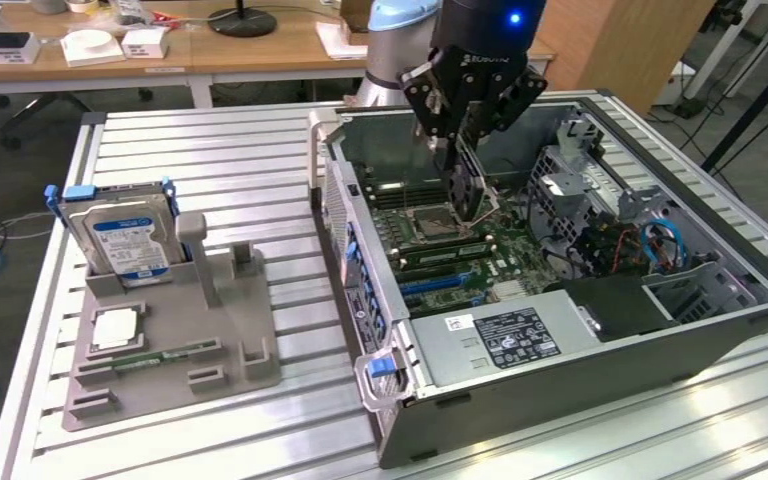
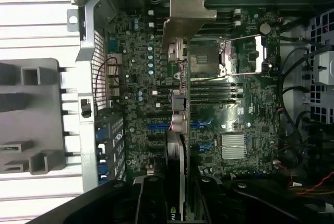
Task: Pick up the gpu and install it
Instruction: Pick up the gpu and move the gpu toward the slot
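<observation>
At the exterior view's left, a grey holder (image 1: pixel 211 330) sits on the slatted metal table (image 1: pixel 224 150). A hard drive (image 1: pixel 124 238) in a blue frame stands upright in the holder's rear slot, a square silver chip (image 1: pixel 115 328) lies in a recess in front of it, and a narrow green memory stick (image 1: pixel 168 353) lies flat in a groove beside that. To the right of the holder lies the open computer case (image 1: pixel 598 340) with the motherboard (image 1: pixel 491 265) facing up. The processor socket (image 1: pixel 434 222) is near the board's middle, a power supply (image 1: pixel 498 335) with a white label is at the near end, and blue cables (image 1: pixel 660 245) loop by the drive cage at the exterior view's right. The gripper (image 1: pixel 454 140) reaches down into the case, and the gpu (image 1: pixel 466 190) hangs from it on edge (from here little more than a dark slab), its lower end near the processor socket. In the wrist view the gripper (image 2: pixel 180 205) has its two black fingers (image 2: pixel 151 203) drawn in narrowly on the gpu (image 2: pixel 176 151), one on each face. The card runs edge-on away from the camera, with its silver end bracket (image 2: pixel 188 15) at the far end, toward the case wall. The card hangs above the board, clear of the blue expansion slots (image 2: pixel 156 127); its lower edge does not touch a slot.
</observation>
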Robot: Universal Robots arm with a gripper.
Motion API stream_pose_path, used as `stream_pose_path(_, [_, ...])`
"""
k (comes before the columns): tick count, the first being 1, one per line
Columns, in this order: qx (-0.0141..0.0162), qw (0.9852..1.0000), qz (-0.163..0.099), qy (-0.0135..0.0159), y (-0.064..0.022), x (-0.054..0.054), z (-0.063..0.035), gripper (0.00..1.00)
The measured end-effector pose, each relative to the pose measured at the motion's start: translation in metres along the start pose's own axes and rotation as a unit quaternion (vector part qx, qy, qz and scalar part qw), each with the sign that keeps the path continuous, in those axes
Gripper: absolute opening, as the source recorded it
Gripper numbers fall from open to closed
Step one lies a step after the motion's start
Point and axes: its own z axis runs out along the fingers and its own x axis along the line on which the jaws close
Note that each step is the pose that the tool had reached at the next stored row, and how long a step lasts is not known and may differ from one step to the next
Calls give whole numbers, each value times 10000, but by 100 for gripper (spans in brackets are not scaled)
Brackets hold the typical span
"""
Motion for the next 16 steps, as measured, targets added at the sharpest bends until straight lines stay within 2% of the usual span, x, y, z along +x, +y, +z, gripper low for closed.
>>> stream_pose_path(4, [0,10000,0,0,2,-39,1,27])
stream_pose_path(5, [0,10000,0,0,7,-107,3,27])
stream_pose_path(7, [0,10000,0,0,8,-127,4,27])
stream_pose_path(8, [0,10000,0,0,12,-194,5,27])
stream_pose_path(12, [0,10000,0,0,15,-229,6,27])
stream_pose_path(13, [0,10000,0,0,24,-375,11,27])
stream_pose_path(16, [0,10000,1,0,24,-382,11,27])
